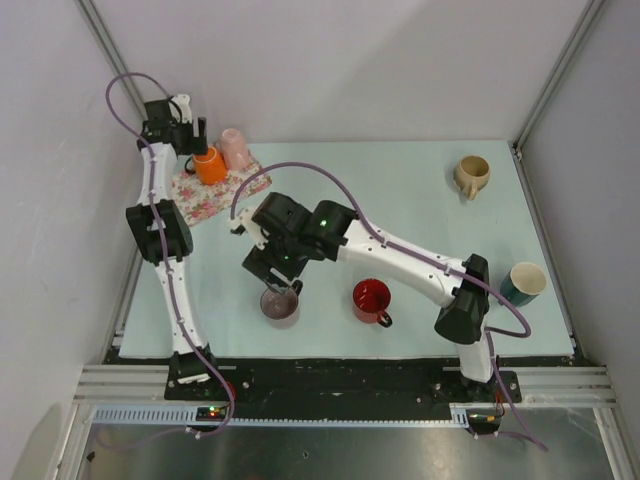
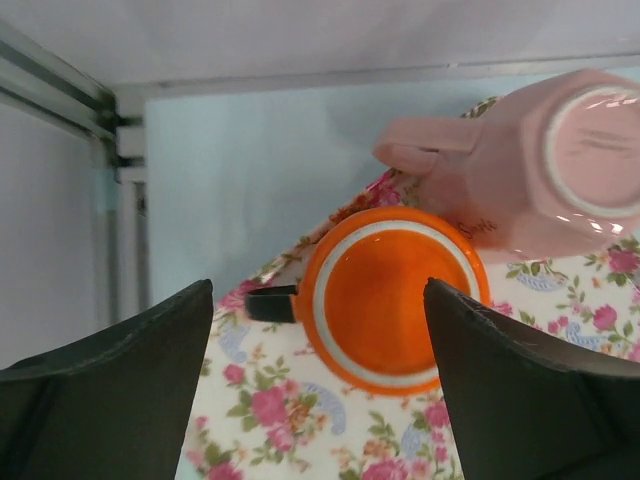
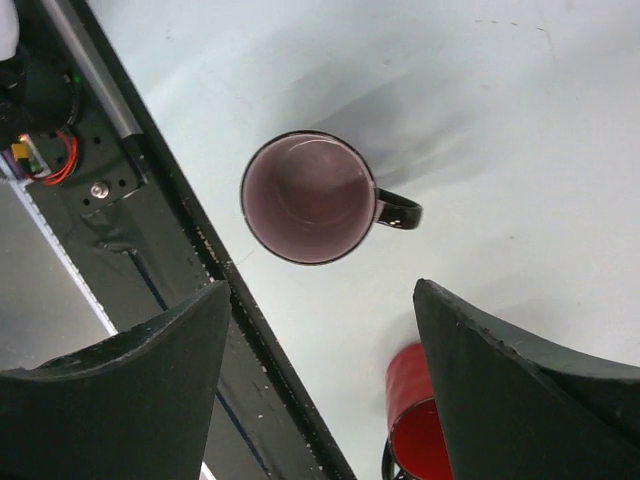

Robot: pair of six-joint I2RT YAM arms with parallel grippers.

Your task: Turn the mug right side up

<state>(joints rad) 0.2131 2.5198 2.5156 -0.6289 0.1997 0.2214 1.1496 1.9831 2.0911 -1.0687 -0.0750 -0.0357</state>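
On the floral cloth [image 2: 270, 400], the orange mug [image 2: 395, 300] stands, apparently base up, its axis vertical and its dark handle [image 2: 270, 303] pointing sideways. The left gripper [image 2: 318, 300] hovers straight above it, fingers [image 2: 110, 380] spread wide to either side. A pink mug [image 2: 540, 170], also inverted, sits just beside it. Well off the floral cloth, the right gripper [image 3: 322, 290], spread and empty, hangs over an upright dark mug [image 3: 308, 198].

The left arm stretches to the frame's upper left, left pincer [image 1: 200, 138] spread wide. The right arm bends toward lower centre, right pincer [image 1: 284, 284] parted, holding nothing.
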